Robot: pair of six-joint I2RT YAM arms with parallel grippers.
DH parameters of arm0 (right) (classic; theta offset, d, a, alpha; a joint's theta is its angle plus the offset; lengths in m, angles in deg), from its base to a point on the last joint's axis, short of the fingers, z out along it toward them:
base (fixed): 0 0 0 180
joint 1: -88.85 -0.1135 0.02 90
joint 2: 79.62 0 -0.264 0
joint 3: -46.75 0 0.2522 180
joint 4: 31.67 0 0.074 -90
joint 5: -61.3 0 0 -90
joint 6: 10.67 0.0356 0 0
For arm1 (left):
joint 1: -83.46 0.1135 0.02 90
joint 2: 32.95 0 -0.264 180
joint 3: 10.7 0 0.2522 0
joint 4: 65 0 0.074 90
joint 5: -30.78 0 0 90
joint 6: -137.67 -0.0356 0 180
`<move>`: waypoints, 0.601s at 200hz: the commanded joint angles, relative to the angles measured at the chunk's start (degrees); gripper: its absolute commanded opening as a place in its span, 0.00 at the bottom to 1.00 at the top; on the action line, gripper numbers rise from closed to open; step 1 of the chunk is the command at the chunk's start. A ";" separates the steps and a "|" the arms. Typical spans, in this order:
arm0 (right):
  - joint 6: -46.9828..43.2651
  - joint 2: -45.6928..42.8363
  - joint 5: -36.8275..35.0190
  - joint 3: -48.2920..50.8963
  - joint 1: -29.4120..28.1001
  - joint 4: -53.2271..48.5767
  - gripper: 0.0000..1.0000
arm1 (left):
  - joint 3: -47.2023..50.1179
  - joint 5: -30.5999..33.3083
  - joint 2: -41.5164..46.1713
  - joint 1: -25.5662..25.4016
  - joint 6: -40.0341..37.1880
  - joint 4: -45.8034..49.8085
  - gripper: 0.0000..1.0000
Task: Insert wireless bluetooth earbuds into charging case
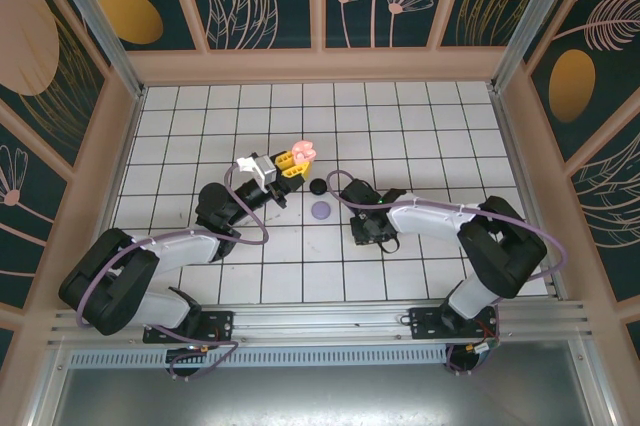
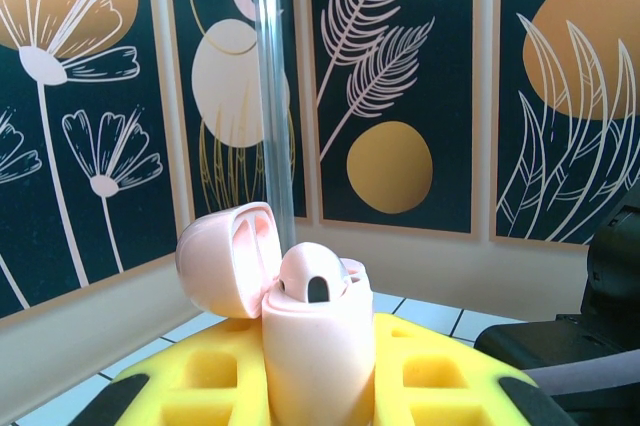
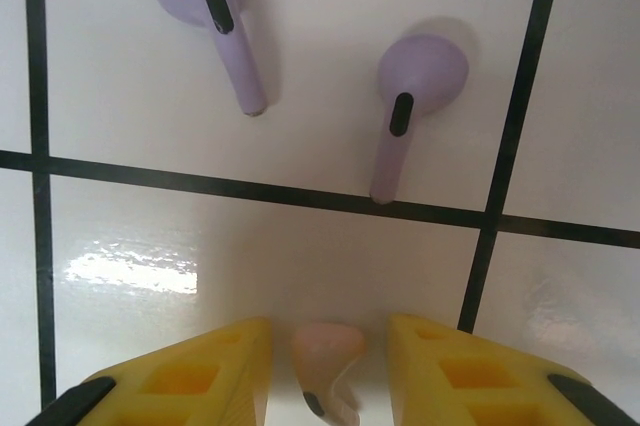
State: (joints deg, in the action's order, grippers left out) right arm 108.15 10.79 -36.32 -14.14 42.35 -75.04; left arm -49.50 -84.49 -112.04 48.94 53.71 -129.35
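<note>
Two lilac earbuds (image 3: 225,31), seemingly two pink earbuds (image 3: 325,351), three cases (image 1: 321,210)

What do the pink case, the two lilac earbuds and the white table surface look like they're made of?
Pink case: probably moulded plastic, satin; soft highlights, smooth rounded lid.
Lilac earbuds: likely similar plastic, semi-matte, with dark inset ovals.
Table surface: glossy, hard, tile-like; it mirrors the light.
</note>
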 commanded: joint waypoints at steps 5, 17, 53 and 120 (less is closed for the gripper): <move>-0.87 1.96 -1.98 -1.38 -0.42 -1.25 0.34 | 0.16 -0.80 1.13 -0.45 -0.77 -0.65 0.00; -0.96 2.21 -1.96 -1.43 -0.43 -1.18 0.33 | 0.16 -0.75 1.20 -0.46 -0.76 -0.56 0.00; -1.05 2.06 -1.79 -1.05 -0.43 -1.00 0.30 | 0.08 -0.82 1.30 -0.46 -0.94 -0.37 0.00; -0.89 0.45 -0.38 0.54 -0.27 -0.63 0.24 | -0.28 -1.07 1.18 -0.41 -0.72 -0.12 0.00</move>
State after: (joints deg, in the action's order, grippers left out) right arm 107.74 11.56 -35.88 -14.89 41.95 -75.19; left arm -49.52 -84.49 -111.95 48.94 53.71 -128.93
